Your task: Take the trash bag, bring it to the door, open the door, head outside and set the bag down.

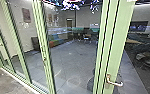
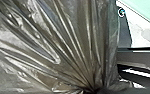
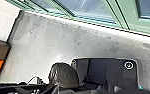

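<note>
"Facing the green-framed door (image 1: 121, 37) squarely would help, then keep the trash bag (image 2: 66, 50) off the frame (image 1: 44, 45) while pressing the lever (image 1: 115, 83) gently."

"Bag's where?"

"By the robot's base (image 2: 126, 35) from here, neck apparently clamped in the left tool (image 2: 95, 90). Right one? Can't tell if it's open."

"Materials?"

"Clear glass (image 1: 73, 60), smooth pale frame, thin shiny plastic bag pleated like a fan, little bent metal lever."
</note>
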